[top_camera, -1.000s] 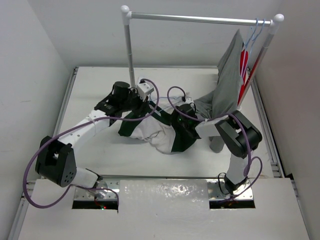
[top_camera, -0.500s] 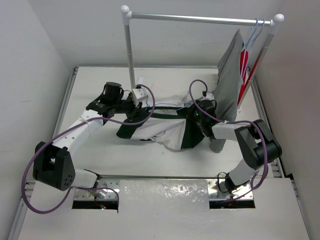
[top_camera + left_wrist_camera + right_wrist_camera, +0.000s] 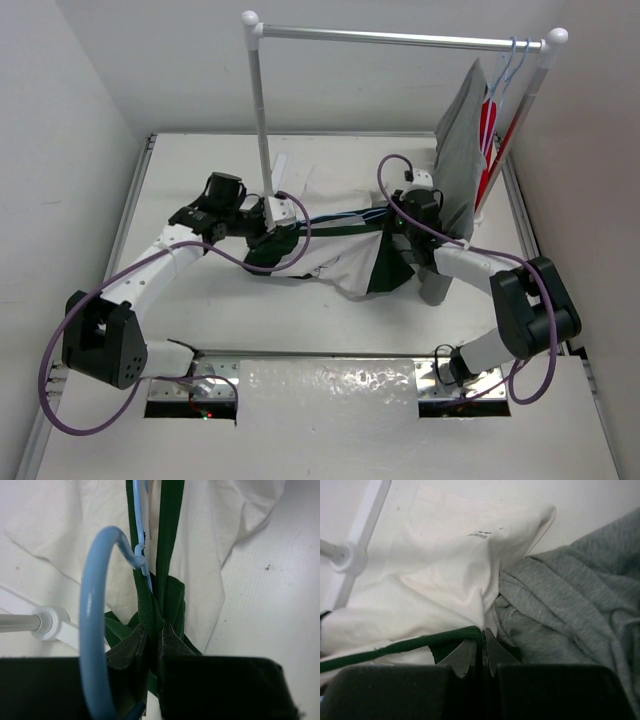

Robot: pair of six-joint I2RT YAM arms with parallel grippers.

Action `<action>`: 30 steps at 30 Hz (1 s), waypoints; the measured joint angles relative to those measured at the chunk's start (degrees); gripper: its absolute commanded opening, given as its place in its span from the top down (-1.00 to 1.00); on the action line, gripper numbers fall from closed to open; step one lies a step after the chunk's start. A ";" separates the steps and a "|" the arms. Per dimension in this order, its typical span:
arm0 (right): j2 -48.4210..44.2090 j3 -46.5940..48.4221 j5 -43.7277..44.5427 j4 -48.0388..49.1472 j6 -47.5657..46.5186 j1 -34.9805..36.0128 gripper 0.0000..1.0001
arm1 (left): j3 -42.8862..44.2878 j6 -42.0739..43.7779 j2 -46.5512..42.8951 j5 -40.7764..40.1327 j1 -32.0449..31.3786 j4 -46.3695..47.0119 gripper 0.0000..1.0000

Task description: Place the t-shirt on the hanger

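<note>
The green and off-white t-shirt (image 3: 345, 262) lies bunched on the table between my two grippers, its green collar pulled taut. My left gripper (image 3: 272, 216) is shut on the green collar band (image 3: 170, 540). The pale-blue hanger (image 3: 340, 216) runs inside the collar, and its hook (image 3: 92, 625) curves beside my left fingers. My right gripper (image 3: 402, 214) is shut on the other end of the collar (image 3: 420, 642), just above the off-white front (image 3: 445, 570) with its small dark print.
A white clothes rack stands at the back; its left pole (image 3: 262, 110) rises just behind my left gripper. A grey garment (image 3: 460, 160) and a red one (image 3: 487, 125) hang on like hangers at the rail's right end. The grey cloth (image 3: 570, 610) lies against my right gripper.
Both grippers have moved apart, the right one well to the right and toward the back. The collar is stretched straight between them and the shirt is spread wider.
</note>
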 measured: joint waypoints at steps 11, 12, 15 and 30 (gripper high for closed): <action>0.79 4.68 10.12 -7.04 -27.80 7.13 1.00 | -0.76 -3.96 -0.35 1.66 0.61 4.24 1.00; 1.01 4.68 10.36 -7.30 -28.74 7.19 1.00 | -1.09 -4.57 -0.39 1.95 0.39 5.07 1.00; 1.31 4.61 10.27 -8.31 -30.23 6.93 1.00 | -2.99 -7.48 -0.39 1.97 -1.40 9.35 1.00; 2.67 1.81 8.17 -9.55 -31.12 5.49 1.00 | -7.21 -14.49 7.87 3.41 -2.45 27.91 0.22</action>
